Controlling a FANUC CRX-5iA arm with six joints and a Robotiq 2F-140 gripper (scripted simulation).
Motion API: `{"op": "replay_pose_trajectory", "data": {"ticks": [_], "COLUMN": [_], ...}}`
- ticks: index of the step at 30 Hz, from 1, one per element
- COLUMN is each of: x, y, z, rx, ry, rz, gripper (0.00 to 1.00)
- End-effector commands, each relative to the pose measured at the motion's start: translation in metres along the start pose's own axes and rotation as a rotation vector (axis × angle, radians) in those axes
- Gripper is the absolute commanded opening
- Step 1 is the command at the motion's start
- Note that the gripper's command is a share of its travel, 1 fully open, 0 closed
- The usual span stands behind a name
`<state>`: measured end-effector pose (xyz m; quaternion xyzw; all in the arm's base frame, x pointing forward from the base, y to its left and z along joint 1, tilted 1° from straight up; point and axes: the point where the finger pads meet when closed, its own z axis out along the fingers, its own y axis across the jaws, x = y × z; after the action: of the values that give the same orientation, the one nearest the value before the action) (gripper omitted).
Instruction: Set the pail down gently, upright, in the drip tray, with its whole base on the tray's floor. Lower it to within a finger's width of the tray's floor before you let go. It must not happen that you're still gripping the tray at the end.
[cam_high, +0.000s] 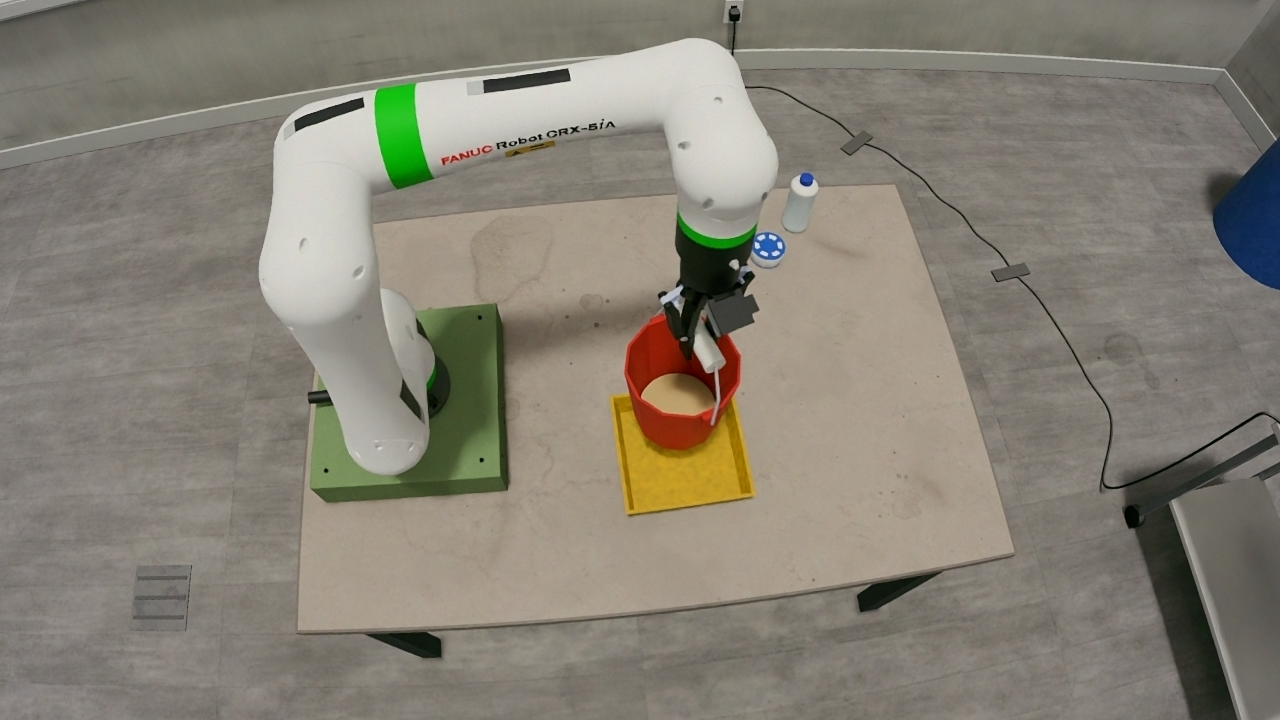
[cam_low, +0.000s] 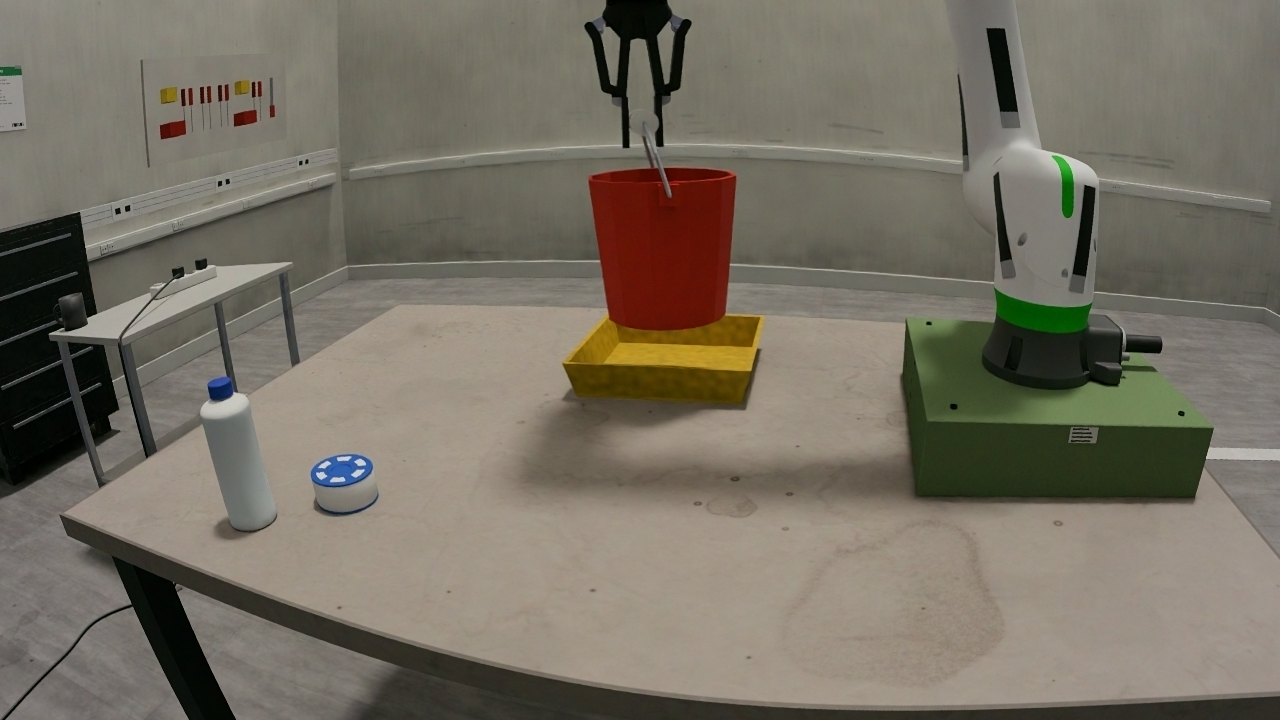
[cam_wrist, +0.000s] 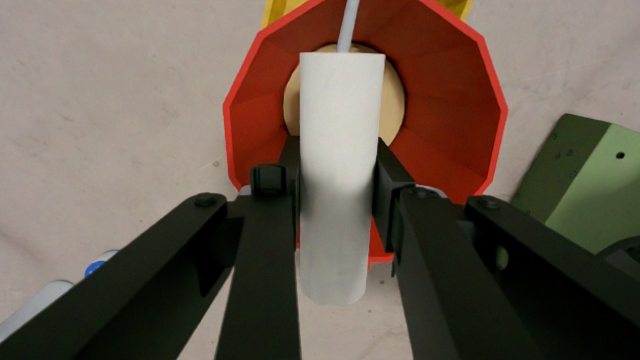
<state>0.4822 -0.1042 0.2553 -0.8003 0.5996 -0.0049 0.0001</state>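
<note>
The red pail (cam_high: 682, 385) hangs upright in the air from its wire bail, with a tan fill inside. My gripper (cam_low: 642, 120) is shut on the white grip of the pail's handle (cam_wrist: 337, 170), seen clearly in the wrist view. The yellow drip tray (cam_high: 682, 456) lies on the table. In the side view the pail (cam_low: 663, 246) hangs above the tray (cam_low: 666, 358), its base above the tray's rim, over the tray's near part. The tray's floor under the pail is hidden.
A white bottle with a blue cap (cam_low: 237, 456) and a blue-and-white round spool (cam_low: 344, 483) stand near one table corner, well away from the tray. The arm's green base block (cam_low: 1051, 420) sits beside the tray.
</note>
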Motion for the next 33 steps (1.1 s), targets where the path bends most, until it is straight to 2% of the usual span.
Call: {"op": "replay_pose_trajectory", "data": {"ticks": [1, 33], "x": [0.009, 0.040], "y": [0.002, 0.009], "z": [-0.001, -0.001], "rx": [0.002, 0.002], "ry": [0.001, 0.001], "rz": [0.000, 0.000], "gripper": [0.10, 0.10]}}
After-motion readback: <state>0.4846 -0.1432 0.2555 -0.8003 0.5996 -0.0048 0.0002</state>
